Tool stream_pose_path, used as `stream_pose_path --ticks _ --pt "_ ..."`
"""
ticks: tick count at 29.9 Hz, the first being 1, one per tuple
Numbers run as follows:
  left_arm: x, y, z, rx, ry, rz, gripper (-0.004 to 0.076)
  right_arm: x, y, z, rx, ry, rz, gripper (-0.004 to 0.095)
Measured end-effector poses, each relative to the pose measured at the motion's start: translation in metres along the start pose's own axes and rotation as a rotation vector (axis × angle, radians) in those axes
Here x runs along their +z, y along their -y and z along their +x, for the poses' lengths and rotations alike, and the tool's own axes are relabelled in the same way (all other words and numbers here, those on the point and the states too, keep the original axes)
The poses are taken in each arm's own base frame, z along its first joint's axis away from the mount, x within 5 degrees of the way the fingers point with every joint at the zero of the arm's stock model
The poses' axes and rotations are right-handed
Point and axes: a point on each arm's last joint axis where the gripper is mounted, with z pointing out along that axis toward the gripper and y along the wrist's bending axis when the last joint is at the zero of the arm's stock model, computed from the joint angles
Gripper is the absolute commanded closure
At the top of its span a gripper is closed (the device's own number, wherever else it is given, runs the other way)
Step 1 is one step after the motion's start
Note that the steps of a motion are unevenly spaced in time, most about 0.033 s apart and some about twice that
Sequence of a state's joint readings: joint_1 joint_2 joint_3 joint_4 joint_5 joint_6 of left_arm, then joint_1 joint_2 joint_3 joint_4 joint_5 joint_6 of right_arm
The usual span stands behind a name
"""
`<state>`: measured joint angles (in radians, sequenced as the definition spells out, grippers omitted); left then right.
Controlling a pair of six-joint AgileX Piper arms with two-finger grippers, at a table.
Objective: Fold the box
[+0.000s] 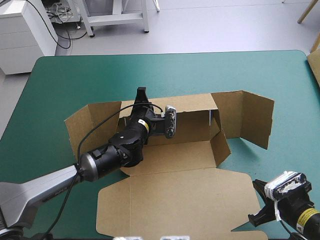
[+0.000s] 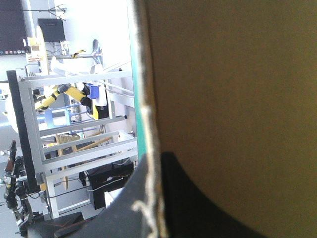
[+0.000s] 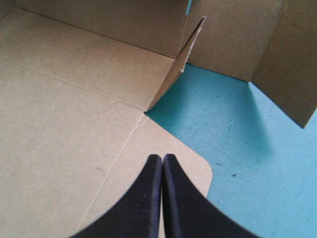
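Note:
The brown box (image 1: 175,200) lies partly raised at mid-table: its back wall (image 1: 190,107) stands, its side panels (image 1: 245,117) angle outward, and the lid lies flat toward the near edge. My left gripper (image 1: 141,92) reaches over the back wall near its left end. In the left wrist view the gripper (image 2: 156,163) is shut on the box (image 2: 237,89), with the board's edge running between the black fingers (image 2: 198,208). My right gripper (image 1: 259,200) hovers at the lid's far right corner. Seen from its wrist, the right gripper (image 3: 162,156) is shut and holds nothing, above the lid (image 3: 64,124).
A small side flap (image 3: 183,59) stands upright ahead of the right gripper, beside bare teal-green cover (image 3: 237,148). The left panel (image 1: 85,122) leans out toward the table's left side. White furniture stands beyond the far edge.

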<state>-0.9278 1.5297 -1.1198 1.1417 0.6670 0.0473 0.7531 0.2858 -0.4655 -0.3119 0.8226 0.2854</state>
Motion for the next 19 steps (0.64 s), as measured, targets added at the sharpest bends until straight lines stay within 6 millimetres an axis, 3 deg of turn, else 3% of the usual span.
stream_pose_path --ticks 6,8,14,19 --pt "-0.022 0.009 0.001 -0.009 0.039 -0.019 0.0731 0.000 0.004 -0.001 0.014 0.014 0.045 0.0892" --pt "-0.028 0.011 0.000 -0.019 0.045 -0.023 0.0731 0.000 0.005 -0.001 0.017 0.013 0.051 0.0828" --pt "-0.037 0.016 -0.005 -0.038 0.037 -0.030 0.0731 0.000 0.005 0.000 0.023 0.000 0.057 0.0502" --pt "-0.040 0.019 -0.008 -0.049 0.026 -0.031 0.0731 0.000 0.005 0.000 0.023 -0.003 0.057 0.0472"
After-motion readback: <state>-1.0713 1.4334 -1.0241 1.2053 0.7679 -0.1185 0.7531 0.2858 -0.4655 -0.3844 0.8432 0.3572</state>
